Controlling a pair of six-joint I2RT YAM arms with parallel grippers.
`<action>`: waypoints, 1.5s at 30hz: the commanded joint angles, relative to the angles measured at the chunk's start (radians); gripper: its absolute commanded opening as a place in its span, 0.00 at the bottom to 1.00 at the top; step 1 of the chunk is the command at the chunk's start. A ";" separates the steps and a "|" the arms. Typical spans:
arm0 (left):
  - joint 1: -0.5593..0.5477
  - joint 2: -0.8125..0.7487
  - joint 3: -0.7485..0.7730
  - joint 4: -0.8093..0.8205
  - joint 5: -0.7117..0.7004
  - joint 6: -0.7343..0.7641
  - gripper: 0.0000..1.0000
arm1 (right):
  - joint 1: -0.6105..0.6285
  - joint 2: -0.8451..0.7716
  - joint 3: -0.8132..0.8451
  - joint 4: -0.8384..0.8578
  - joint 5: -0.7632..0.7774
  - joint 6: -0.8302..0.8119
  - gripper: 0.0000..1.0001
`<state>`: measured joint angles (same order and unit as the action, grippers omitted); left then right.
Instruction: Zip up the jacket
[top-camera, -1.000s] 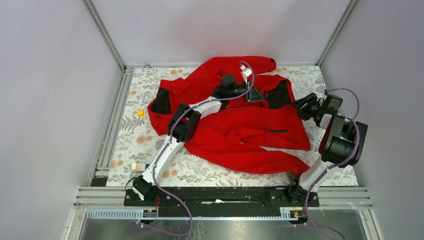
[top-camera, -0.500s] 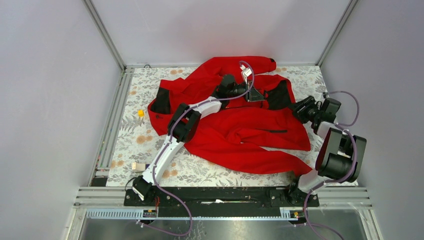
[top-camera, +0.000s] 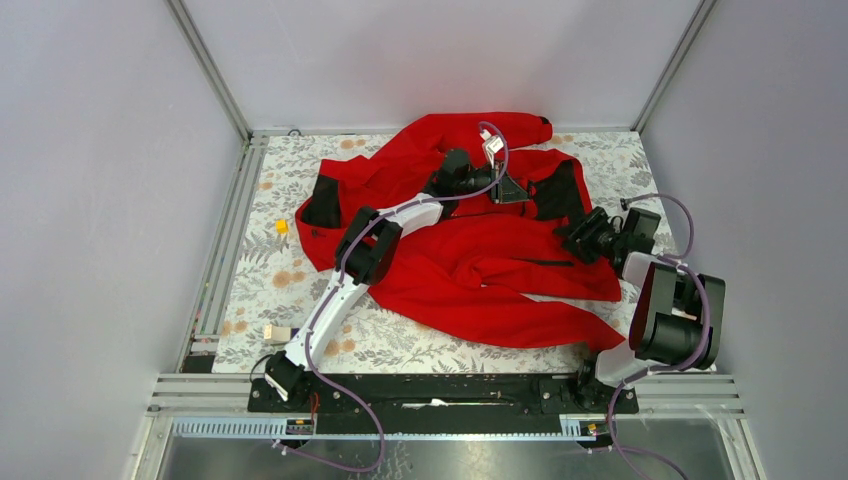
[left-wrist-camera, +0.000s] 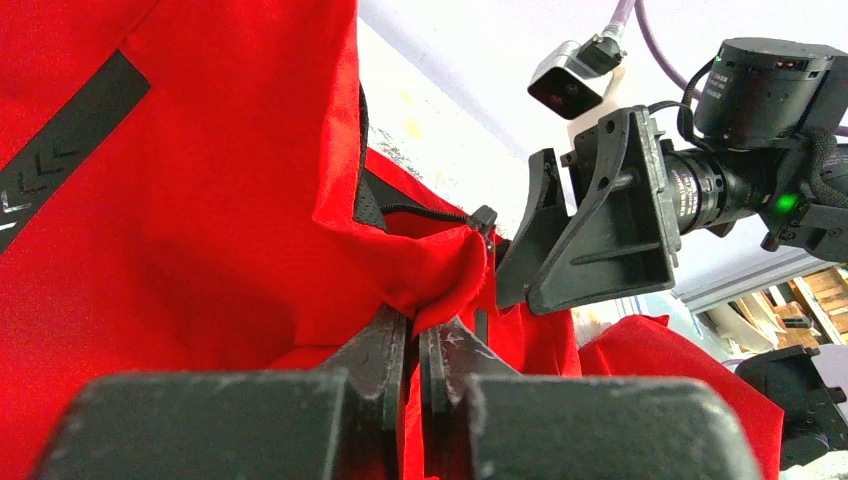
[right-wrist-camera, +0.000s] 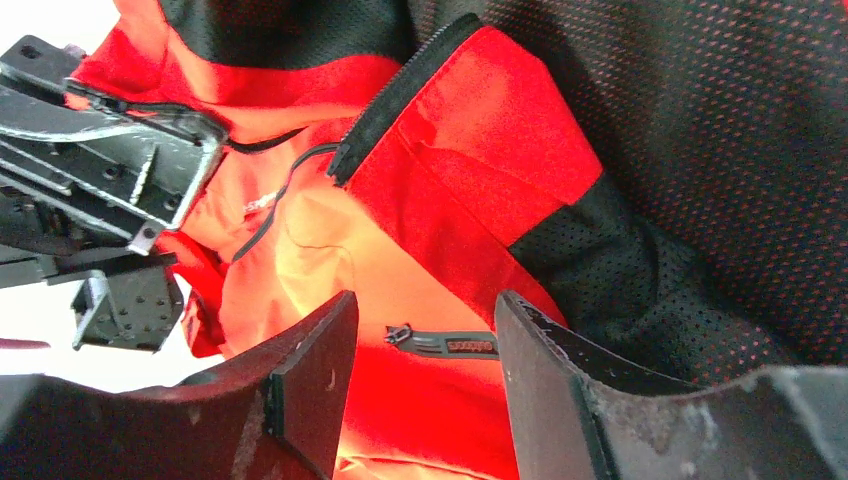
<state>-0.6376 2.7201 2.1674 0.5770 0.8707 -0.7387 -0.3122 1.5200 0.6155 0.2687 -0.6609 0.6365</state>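
The red jacket (top-camera: 480, 270) lies crumpled on the floral table, its black lining (top-camera: 562, 190) turned out at the right. My left gripper (top-camera: 506, 188) reaches over its upper middle. In the left wrist view it (left-wrist-camera: 413, 325) is shut on a fold of red fabric (left-wrist-camera: 440, 270) just below the front zipper's end (left-wrist-camera: 482, 215). My right gripper (top-camera: 572, 232) hovers over the jacket's right part. Seen from its wrist, it (right-wrist-camera: 425, 310) stands open above a pocket zipper (right-wrist-camera: 445, 343), touching nothing. Black mesh lining (right-wrist-camera: 650, 120) and a dark zipper edge (right-wrist-camera: 400, 100) lie beyond.
A small yellow block (top-camera: 282, 227) and a pale block (top-camera: 277, 333) sit on the floral table cover (top-camera: 420, 345) at the left. Metal rails (top-camera: 225, 250) and grey walls close in the table. The right arm (left-wrist-camera: 700, 180) is close in front of my left gripper.
My right gripper has moved left, from the jacket's right edge to over the red fabric by the black lining. The left arm has kept still, still shut on the fold.
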 joint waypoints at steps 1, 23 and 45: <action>0.002 0.000 0.036 0.052 0.015 0.001 0.00 | 0.009 0.013 0.000 -0.028 0.067 -0.087 0.60; 0.004 -0.009 0.023 0.080 0.035 -0.018 0.00 | 0.015 0.240 0.243 0.191 0.171 -0.139 0.62; 0.004 -0.006 0.026 0.094 0.047 -0.031 0.00 | 0.002 0.372 -0.112 1.035 0.405 0.375 0.30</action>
<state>-0.6365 2.7201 2.1670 0.6003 0.8860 -0.7612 -0.3077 1.8809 0.5278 1.1145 -0.3580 0.9165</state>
